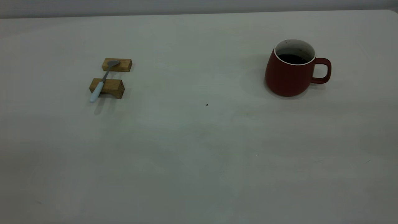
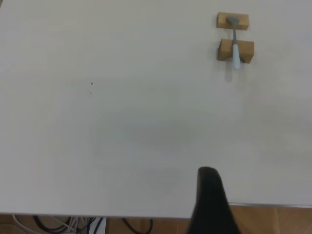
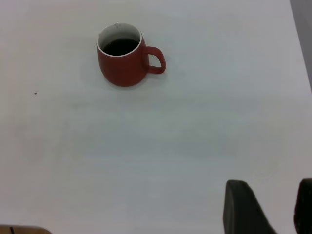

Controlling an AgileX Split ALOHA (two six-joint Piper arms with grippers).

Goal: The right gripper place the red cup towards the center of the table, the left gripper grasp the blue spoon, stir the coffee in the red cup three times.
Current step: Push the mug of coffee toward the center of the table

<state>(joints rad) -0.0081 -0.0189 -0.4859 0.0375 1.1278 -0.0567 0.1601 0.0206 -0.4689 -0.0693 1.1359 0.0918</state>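
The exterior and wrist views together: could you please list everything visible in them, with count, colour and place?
red cup: one, dark red with white interior, upright on the table's right side, handle pointing right.
coffee: dark liquid inside the cup.
blue spoon: one, pale blue handle, grey bowl, lying across the two blocks.
wooden blocks: two, light brown, left side, one behind the other.
black speck: one, near the middle.
table: one, off-white.
left gripper: black, at the near table edge.
right gripper: black, open, above bare tabletop.

The exterior camera looks down across the tabletop [image 1: 199, 155]. Each wrist camera hangs high and far back: the left shares the spoon [image 2: 235, 46], the right the cup [image 3: 124, 61].
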